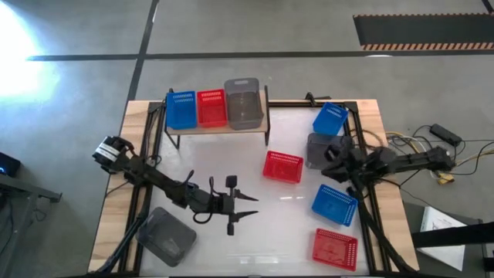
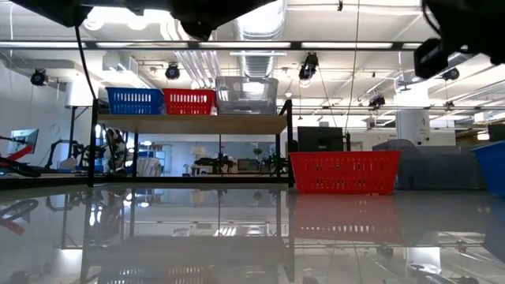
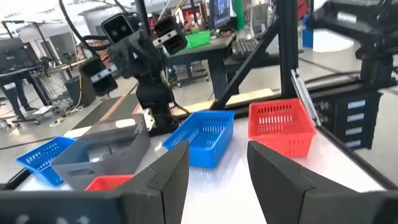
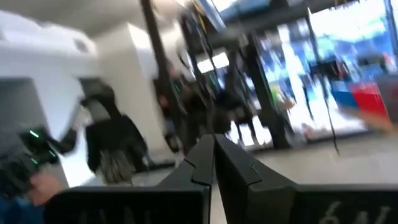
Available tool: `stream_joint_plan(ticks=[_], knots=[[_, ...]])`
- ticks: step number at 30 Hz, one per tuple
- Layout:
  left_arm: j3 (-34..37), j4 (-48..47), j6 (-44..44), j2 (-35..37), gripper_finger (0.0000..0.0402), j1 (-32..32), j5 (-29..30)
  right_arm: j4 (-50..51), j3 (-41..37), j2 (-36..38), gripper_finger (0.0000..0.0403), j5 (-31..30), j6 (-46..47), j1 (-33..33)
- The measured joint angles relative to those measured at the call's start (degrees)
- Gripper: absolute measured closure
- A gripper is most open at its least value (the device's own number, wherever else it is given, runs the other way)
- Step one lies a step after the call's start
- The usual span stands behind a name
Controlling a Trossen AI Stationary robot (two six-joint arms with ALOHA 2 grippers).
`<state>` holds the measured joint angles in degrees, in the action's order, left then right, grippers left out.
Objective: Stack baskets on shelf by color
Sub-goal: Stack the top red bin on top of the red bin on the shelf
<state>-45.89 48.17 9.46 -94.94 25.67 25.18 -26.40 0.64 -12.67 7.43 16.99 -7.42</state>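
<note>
The shelf (image 1: 216, 127) stands at the table's far edge and carries one blue basket (image 1: 181, 110), one red basket (image 1: 211, 107) and one grey basket (image 1: 243, 103) side by side. On the table lie a red basket (image 1: 283, 166), a grey basket (image 1: 319, 147), two blue baskets (image 1: 330, 117) (image 1: 334, 203), a second red basket (image 1: 335, 249) and a grey one (image 1: 166, 235). My left gripper (image 1: 245, 208) is open over bare table near the middle. My right gripper (image 1: 332, 162) is shut (image 4: 214, 162) beside the grey basket on the right, with nothing between its fingers.
The table's wooden rim (image 1: 116, 193) and black frame rails run along both sides. Bare white tabletop (image 1: 255, 247) lies between the left gripper and the near edge. The right arm (image 3: 143, 62) stands behind the right-hand baskets in the left wrist view.
</note>
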Motion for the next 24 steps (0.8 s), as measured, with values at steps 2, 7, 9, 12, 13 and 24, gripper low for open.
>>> stream_joint_plan(ticks=[2,7,9,12,13,24], knots=[[0.20,-1.39,-0.03,0.51,0.0254,0.04,1.92,0.34,0.62,-6.12,0.0394,-2.72,-0.03,-2.13],[0.18,-3.45,-0.09,0.57,0.0254,0.11,5.34,3.48,8.61,-21.73,0.0394,-2.35,-2.40,-5.17],[0.33,-4.33,-0.13,0.57,0.0254,0.23,5.35,10.29,14.22,-27.13,0.0394,-1.32,-5.32,-5.60],[0.44,-5.79,-0.16,0.55,0.0254,0.53,5.37,29.22,24.40,-34.83,0.0394,-1.02,-9.63,-5.70],[0.44,-5.84,-0.16,0.55,0.0254,0.65,5.44,35.47,28.33,-37.47,0.0394,-1.04,-11.42,-5.70],[0.44,-7.09,-0.29,0.53,0.0254,0.98,7.94,80.06,61.00,-63.77,0.0350,-6.18,-32.85,-5.70]])
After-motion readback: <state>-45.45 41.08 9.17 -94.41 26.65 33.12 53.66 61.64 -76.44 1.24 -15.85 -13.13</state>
